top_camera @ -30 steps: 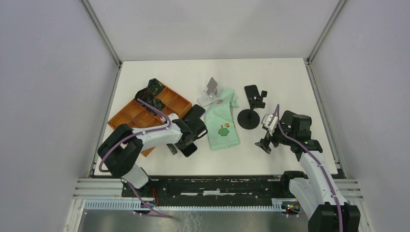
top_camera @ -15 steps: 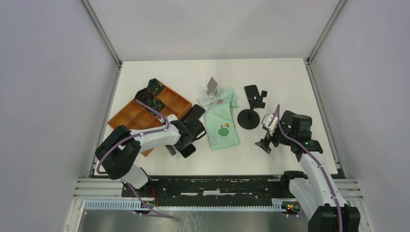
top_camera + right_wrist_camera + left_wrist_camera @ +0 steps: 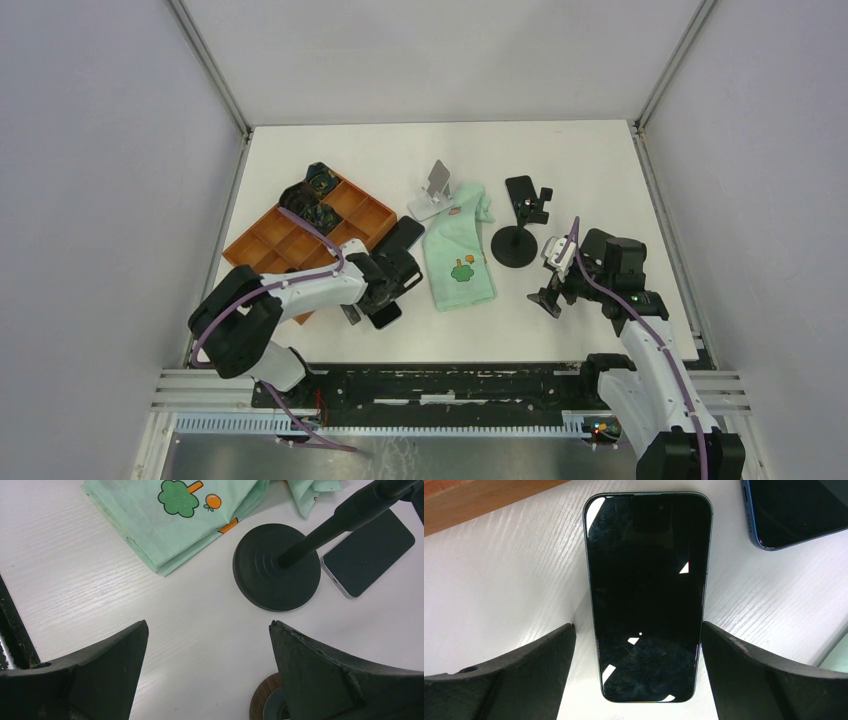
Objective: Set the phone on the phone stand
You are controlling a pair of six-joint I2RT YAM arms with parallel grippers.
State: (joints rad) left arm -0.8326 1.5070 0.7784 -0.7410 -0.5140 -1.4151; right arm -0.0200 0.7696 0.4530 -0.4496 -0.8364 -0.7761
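A glossy black phone with rounded corners lies flat on the white, wood-grained table between the wide-spread matte fingers of the left tool, while the right tool, equally wide and empty, hangs near the disc-based black phone stand.

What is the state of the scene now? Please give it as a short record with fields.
left gripper: open, astride the phone, right finger touching its edge
phone: flat on the table, screen up
right gripper: open, empty, above the table near the black stand
white stand: beside the far end of the green cloth
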